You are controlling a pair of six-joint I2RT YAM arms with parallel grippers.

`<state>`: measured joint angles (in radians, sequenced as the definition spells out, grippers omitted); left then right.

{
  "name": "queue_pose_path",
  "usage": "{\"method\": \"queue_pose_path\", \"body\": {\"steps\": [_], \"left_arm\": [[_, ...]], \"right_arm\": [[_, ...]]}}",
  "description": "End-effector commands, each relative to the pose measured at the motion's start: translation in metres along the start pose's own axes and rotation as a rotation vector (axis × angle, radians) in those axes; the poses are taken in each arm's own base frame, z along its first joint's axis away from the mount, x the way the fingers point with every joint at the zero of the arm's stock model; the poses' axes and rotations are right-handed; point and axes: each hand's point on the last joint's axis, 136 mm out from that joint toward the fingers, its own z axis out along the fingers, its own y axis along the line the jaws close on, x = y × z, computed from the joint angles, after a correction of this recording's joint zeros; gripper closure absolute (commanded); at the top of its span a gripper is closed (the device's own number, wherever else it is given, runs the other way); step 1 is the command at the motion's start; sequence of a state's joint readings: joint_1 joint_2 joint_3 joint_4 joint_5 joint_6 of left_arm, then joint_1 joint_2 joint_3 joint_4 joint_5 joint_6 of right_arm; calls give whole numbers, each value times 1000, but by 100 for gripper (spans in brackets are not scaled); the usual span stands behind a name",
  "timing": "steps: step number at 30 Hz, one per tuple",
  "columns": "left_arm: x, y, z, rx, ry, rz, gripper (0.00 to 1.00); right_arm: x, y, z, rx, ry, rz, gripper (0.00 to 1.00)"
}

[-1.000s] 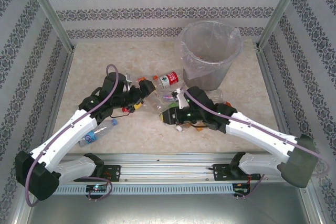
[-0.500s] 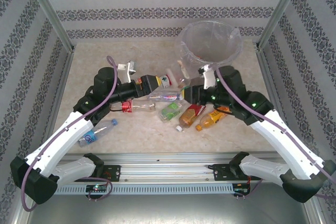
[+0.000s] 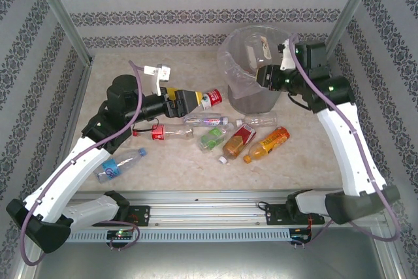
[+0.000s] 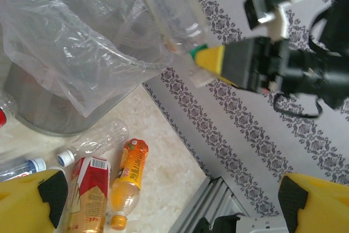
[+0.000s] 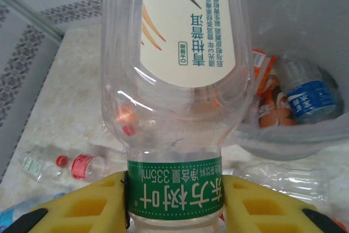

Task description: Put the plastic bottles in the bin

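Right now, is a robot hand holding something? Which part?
The right gripper pinches a clear bottle by its green-banded neck. The left gripper is open and empty.

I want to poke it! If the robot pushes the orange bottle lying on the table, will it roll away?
Probably: the orange bottle lies on its side and looks round, so a sideways push should roll it. It seems to hold amber drink, so it is likely heavier than the clear bottle near it. Its smooth plastic might slip.
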<state>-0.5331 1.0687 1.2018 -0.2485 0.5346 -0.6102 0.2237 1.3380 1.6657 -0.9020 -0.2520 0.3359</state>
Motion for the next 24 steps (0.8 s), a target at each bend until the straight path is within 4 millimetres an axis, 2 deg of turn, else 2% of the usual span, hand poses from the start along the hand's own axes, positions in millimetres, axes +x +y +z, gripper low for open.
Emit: {"method": "queue_pose_path", "body": {"steps": [1,8,14,19,24], "left_arm": [[6,-1,-6,-42,35,87,0],[24,2,-1,-85,87,113,0],[41,4,10,-120,143,140,0],[57,6,17,-163,199,178,0],[72,12,20,-203,242,198,0]], "right_arm": [[-11,-6,5,-18,23,-1,64],[-31,-42,35,29,74,44,64],[-40,-60,61,77,115,85,65],[-39,-85,79,187,151,149,65],[-35,-98,86,248,170,180,58]]}}
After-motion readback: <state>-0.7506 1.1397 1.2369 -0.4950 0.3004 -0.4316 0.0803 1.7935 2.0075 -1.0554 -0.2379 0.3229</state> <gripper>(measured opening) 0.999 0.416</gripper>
